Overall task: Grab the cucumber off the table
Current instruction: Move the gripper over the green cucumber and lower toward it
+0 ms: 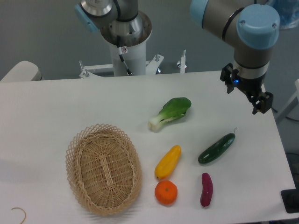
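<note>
The dark green glossy cucumber (217, 148) lies on the white table (70, 102) at the right, slanted, with its thin stem tip pointing up and right. My gripper (244, 95) hangs from the arm's blue-capped wrist, above and to the right of the cucumber and apart from it. Its two black fingers (227, 80) are spread, and nothing is between them.
A bok choy (171, 112) lies behind the cucumber to the left. A yellow vegetable (167, 161), an orange (166, 192) and a purple sweet potato (206, 189) lie near the front. A wicker basket (103, 168) stands front left. The robot base (126, 46) is at the back.
</note>
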Robot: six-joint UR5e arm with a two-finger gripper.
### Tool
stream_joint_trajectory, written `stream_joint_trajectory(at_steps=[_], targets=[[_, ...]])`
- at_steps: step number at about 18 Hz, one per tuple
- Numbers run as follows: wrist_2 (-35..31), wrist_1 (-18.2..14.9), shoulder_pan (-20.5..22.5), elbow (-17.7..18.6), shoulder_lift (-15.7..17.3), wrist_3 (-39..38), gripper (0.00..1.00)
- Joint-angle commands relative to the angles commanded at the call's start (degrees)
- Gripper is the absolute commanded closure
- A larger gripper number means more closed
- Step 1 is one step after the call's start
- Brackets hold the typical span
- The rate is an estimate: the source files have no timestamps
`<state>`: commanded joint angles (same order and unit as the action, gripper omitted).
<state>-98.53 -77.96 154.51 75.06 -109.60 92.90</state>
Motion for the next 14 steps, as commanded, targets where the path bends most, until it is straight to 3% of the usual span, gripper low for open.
stream_joint_trajectory(at_steps=[9, 14], targets=[[0.8, 0.4, 0.1, 1.5, -0.5, -0.5, 0.00], [1.1, 3.2, -1.1, 3.8, -1.5, -6.0, 0.00]])
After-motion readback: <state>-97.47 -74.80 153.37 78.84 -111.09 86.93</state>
